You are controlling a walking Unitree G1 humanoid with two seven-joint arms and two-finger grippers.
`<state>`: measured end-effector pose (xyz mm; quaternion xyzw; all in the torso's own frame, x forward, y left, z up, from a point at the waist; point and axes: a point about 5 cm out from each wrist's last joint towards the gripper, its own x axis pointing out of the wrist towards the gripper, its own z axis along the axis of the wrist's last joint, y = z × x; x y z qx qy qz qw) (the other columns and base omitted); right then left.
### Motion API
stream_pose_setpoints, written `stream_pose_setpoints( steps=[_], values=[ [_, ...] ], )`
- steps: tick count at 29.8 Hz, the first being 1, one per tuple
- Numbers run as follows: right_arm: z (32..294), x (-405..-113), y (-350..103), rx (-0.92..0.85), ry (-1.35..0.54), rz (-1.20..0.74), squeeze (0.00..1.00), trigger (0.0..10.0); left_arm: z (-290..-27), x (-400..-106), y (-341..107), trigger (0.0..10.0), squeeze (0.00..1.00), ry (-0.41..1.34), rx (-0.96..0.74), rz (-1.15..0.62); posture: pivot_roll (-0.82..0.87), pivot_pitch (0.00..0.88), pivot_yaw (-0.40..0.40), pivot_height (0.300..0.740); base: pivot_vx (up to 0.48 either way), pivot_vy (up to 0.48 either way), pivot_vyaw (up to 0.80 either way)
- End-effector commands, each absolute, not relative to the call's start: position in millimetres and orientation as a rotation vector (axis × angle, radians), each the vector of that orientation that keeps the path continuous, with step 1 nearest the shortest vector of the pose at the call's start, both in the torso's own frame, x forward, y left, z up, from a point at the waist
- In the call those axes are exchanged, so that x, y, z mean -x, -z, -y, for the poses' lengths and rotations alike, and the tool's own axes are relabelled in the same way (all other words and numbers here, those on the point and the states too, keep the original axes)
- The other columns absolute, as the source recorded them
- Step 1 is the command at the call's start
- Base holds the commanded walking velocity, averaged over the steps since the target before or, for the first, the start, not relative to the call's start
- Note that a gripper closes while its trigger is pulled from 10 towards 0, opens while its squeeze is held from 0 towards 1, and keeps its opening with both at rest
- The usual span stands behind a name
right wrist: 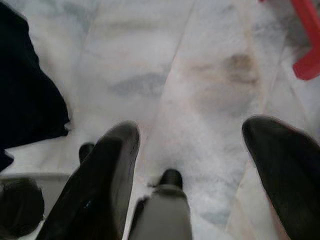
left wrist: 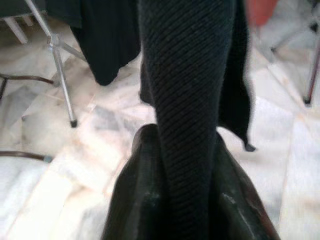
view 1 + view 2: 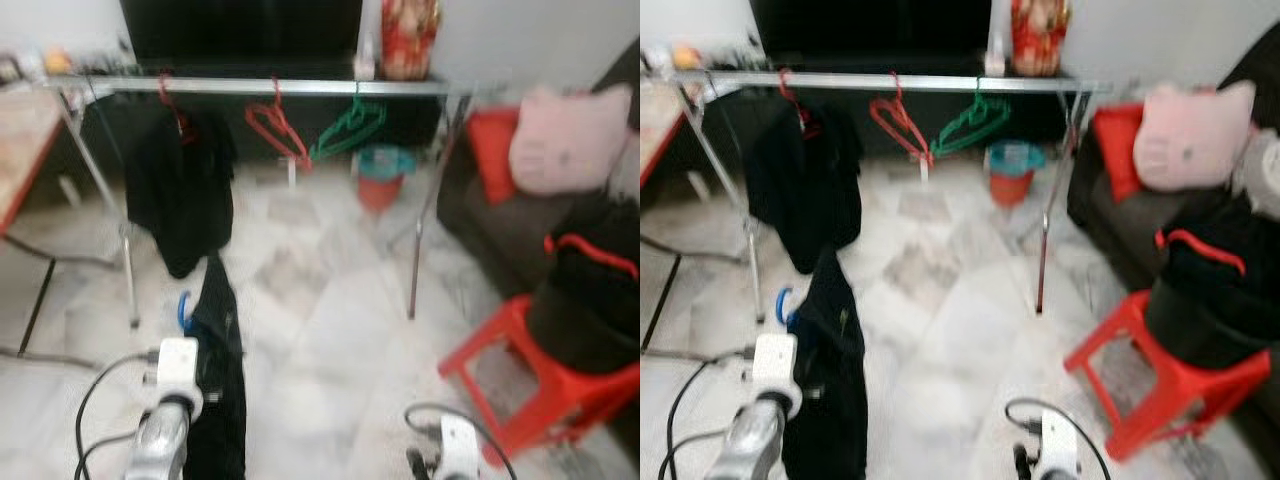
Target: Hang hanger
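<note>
The left tool (image 2: 185, 165) is closed on a dark knitted garment (image 3: 218, 370) on a blue hanger (image 3: 184, 312), low before the silver metal rail (image 3: 280, 87). Soft, limp cloth swings; the stiff hook is the better hold. The right tool (image 1: 200, 155) is wide open and empty.

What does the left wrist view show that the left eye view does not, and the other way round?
Left wrist view alone: the left gripper closed on the dark garment, with its ribbed weave visible.

Left eye view alone: the rail with a red hanger and a green hanger, the blue hanger hook at the held garment's top, and the red stool.

Both: the held garment, the black garment on the rack and the marble floor.
</note>
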<state>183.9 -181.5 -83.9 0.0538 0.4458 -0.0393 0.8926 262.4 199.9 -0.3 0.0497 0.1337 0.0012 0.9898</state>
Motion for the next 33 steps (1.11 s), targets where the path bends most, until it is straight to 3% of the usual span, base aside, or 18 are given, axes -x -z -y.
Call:
stream_pose_setpoints(
  steps=[1, 15, 22, 23, 25, 29, 30, 32, 33],
  values=[
    [185.2, -179.6, 85.5, -0.111, 0.094, -0.933, 0.00, 10.0, -191.1, -274.0, -13.5, 10.0, 0.00, 0.060, -0.113, -0.203, 0.03, 0.000, -0.011, 0.740, 0.000, 0.000, 0.00],
    [183.4, -185.3, 80.1, -0.044, 0.011, -0.840, 0.00, 10.0, -165.1, -286.3, -38.2, 10.0, 0.00, 0.330, -0.179, -0.166, 0.04, 0.000, -0.006, 0.740, 0.000, 0.000, 0.00],
    [179.1, -198.0, 69.8, 0.265, -0.215, -0.730, 0.00, 10.0, -162.6, -288.4, -55.1, 10.0, 0.00, 0.504, -0.280, -0.190, 0.03, 0.000, -0.005, 0.740, 0.000, 0.000, 0.00],
    [174.4, -239.3, 43.5, 0.337, -0.266, -0.594, 0.00, 10.0, -160.6, -289.2, -61.4, 10.0, 0.00, 0.562, -0.297, -0.188, 0.03, 0.000, -0.008, 0.740, 0.000, 0.000, 0.00],
    [171.9, -262.6, 24.5, 0.358, -0.283, -0.502, 0.00, 10.0, -159.3, -289.4, -64.7, 10.0, 0.00, 0.589, -0.306, -0.193, 0.03, 0.000, -0.008, 0.740, 0.000, 0.000, 0.00],
    [171.8, -275.5, 5.1, 0.323, -0.310, -0.349, 0.00, 10.0, -151.7, -292.1, -74.9, 10.0, 0.00, 0.652, -0.322, -0.193, 0.02, 0.000, -0.003, 0.740, 0.000, 0.000, 0.00],
    [164.4, -278.5, -15.6, 0.363, -0.377, -0.118, 0.00, 10.0, -149.3, -295.5, -79.5, 10.0, 0.00, 0.650, -0.317, -0.192, 0.01, 0.000, -0.001, 0.740, 0.000, 0.000, 0.00],
    [159.0, -279.8, -26.3, 0.382, -0.422, -0.018, 0.00, 10.0, -148.9, -298.7, -82.7, 10.0, 0.00, 0.642, -0.313, -0.202, 0.01, 0.000, 0.000, 0.740, 0.000, 0.000, 0.00],
    [158.2, -280.5, -24.3, 0.379, -0.429, -0.042, 0.15, 10.0, -149.5, -300.2, -84.1, 10.0, 0.00, 0.637, -0.318, -0.211, 0.01, 0.000, 0.000, 0.740, 0.000, 0.000, 0.00]
  ],
)
